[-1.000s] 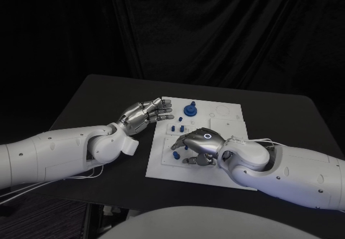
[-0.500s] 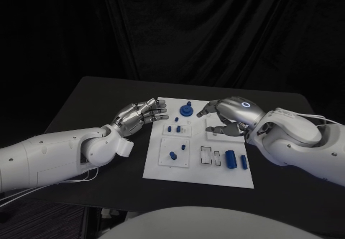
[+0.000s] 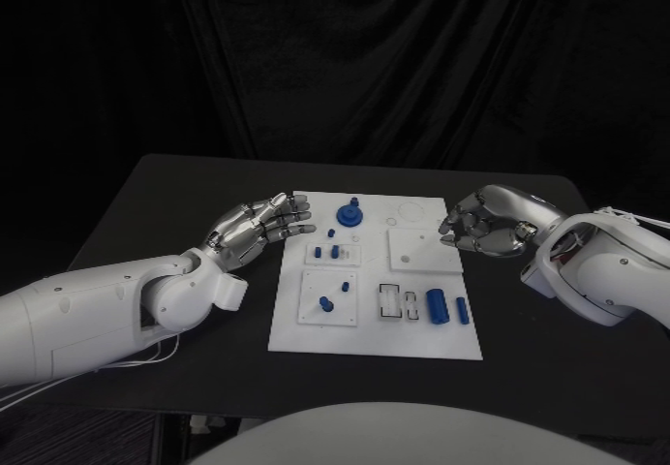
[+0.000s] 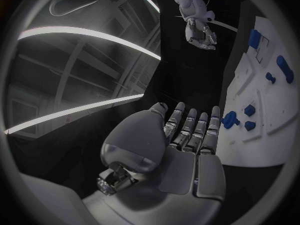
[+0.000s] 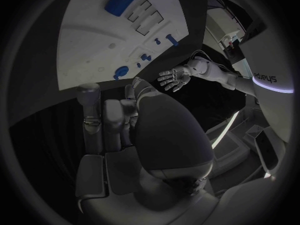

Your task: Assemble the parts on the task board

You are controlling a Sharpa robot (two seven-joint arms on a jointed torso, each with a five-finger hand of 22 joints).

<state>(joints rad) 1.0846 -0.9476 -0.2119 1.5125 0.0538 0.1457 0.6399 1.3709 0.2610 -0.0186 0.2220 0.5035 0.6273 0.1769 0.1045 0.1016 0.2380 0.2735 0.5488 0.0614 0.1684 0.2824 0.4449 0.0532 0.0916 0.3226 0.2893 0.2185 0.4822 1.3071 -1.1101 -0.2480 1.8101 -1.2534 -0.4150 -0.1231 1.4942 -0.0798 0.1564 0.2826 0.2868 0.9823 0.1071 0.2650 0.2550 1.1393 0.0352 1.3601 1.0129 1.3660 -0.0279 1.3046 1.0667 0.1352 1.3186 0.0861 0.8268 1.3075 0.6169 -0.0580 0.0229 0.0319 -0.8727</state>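
The white task board lies mid-table. On it are a blue knob at the far end, two short blue pegs below it, two pegs in the near-left plate, and two blue cylinders lying near the right edge. My left hand hovers at the board's left edge with its fingers spread and nothing in them; it also shows in the left wrist view. My right hand hangs by the board's far right corner, fingers loosely bent, holding nothing that I can see.
The black table reaches out on both sides of the board. Empty slots sit beside the cylinders. A square white plate lies just left of my right hand.
My right hand has lifted off the board's near-left plate and swung across to its far right corner, uncovering the pegs and cylinders. The left hand has barely moved.
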